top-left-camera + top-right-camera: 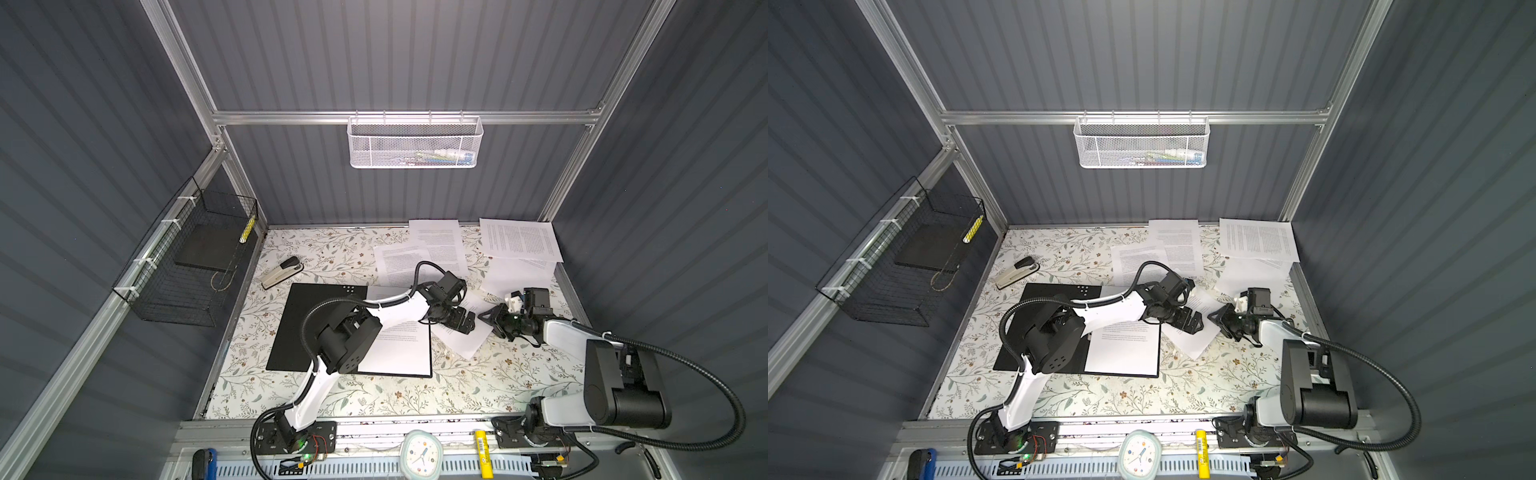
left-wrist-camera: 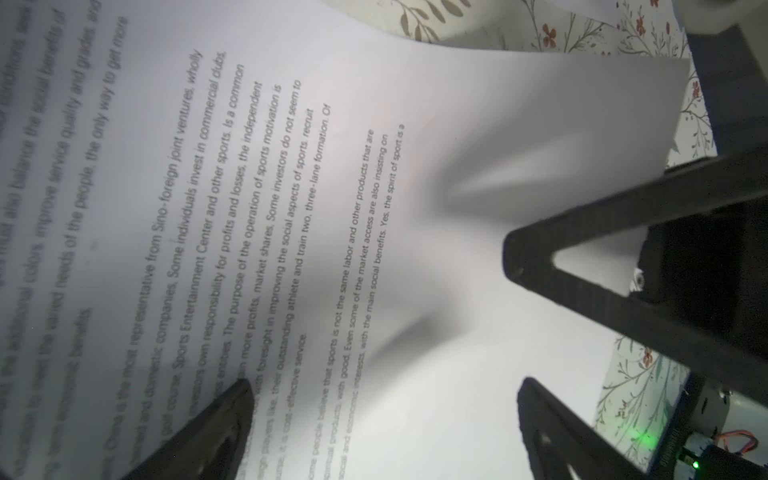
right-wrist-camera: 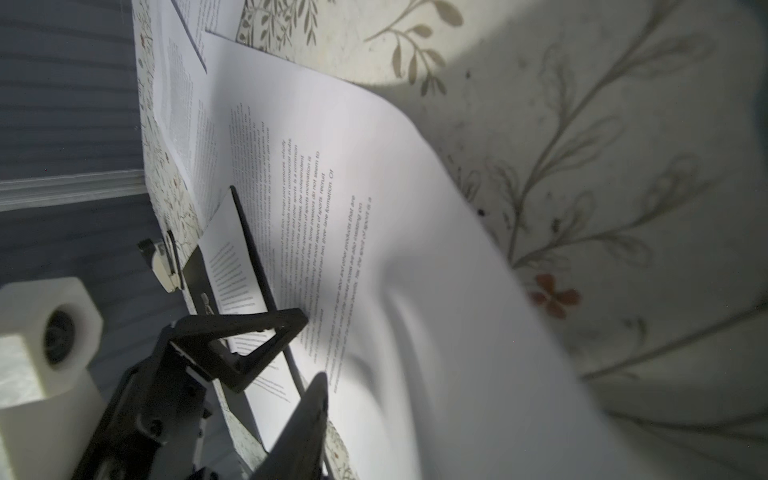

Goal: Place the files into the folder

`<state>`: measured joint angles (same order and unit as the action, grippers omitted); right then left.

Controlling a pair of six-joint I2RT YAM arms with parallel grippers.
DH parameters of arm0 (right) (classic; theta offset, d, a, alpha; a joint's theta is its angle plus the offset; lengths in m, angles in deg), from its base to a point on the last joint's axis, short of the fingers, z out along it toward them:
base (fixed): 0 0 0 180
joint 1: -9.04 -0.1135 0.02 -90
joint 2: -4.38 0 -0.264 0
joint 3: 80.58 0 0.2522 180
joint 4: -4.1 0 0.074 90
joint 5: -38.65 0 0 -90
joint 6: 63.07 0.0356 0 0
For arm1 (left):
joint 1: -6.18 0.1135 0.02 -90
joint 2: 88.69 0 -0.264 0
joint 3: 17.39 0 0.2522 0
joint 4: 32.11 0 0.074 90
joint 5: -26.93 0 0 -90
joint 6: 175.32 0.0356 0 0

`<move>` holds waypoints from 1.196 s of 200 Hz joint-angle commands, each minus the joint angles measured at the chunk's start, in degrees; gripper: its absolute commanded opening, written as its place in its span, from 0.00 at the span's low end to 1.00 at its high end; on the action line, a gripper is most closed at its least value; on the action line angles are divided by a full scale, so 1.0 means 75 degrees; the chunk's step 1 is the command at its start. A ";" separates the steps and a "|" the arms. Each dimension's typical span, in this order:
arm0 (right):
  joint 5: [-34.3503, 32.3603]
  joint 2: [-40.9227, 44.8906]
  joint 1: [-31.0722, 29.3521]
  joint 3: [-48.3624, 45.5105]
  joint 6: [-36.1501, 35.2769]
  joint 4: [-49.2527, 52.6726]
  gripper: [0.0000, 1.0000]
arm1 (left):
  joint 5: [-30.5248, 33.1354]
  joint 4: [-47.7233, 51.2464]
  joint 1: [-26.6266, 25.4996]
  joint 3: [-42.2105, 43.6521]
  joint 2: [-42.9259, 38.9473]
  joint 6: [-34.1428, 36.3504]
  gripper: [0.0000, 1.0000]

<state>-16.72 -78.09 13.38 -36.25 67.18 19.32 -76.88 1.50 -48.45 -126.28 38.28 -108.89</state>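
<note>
The files are thin white rectangular paper sheets with dense black print, 6 in view. 4 overlap in 2 pairs at the back of the floral table. 1 lies flat on the matt black inside of the open folder. 1 buckled sheet lies just beside it. The right gripper is closing on that sheet's edge. The left gripper hovers over it, spread wide and empty.
</note>
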 commanded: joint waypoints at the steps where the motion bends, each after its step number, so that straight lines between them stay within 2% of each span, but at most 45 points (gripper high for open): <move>1: -0.0114 -0.0045 -0.0040 -0.0079 0.0139 -0.0272 0.12 | -0.0397 0.0599 0.0058 0.0048 -0.0042 -0.0176 1.00; 13: -0.0256 0.0070 -0.0039 -0.0083 0.0247 -0.0182 0.00 | -0.0545 0.0510 0.0087 -0.0023 -0.0127 -0.0249 1.00; 26: -0.0328 0.0250 -0.0017 -0.0039 0.0302 -0.0051 0.00 | -0.0621 0.0371 0.0122 -0.0032 -0.0307 -0.0247 1.00; 33: -0.0340 0.0393 0.0011 -0.0036 0.0337 0.0016 0.00 | -0.0988 0.0160 0.0161 0.0062 -0.0469 -0.0321 1.00; 61: -0.0698 0.1329 0.0198 -0.0031 0.0563 0.0452 0.00 | -0.1700 -0.1231 0.0285 0.0709 -0.1490 -0.1127 1.00; 95: -0.1215 0.2818 0.0633 -0.0026 0.1075 0.1076 0.00 | -0.1401 -0.2561 0.0280 0.1791 -0.2784 -0.2205 1.00; 120: -0.1158 0.3499 0.0905 -0.0010 0.1566 0.1259 0.00 | -0.1298 -0.3179 0.0281 0.2758 -0.3246 -0.3090 1.00; 164: -0.1132 0.4297 0.1001 -0.0293 0.2646 0.0967 0.00 | -0.1783 -0.6109 0.0280 0.4258 -0.2994 -0.5679 1.00; 223: -0.1032 0.4433 0.0995 -0.0607 0.2895 0.0837 0.00 | -0.1841 -0.8323 0.0279 0.4224 -0.1691 -0.7609 1.00; 239: -0.1066 0.4480 0.1002 -0.0687 0.2929 0.0826 0.00 | -0.1751 -0.8816 0.0275 0.4177 -0.1415 -0.8103 0.95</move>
<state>-24.61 -45.61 20.66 -40.38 87.81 26.11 -89.73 -53.60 -46.52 -94.13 25.43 -160.54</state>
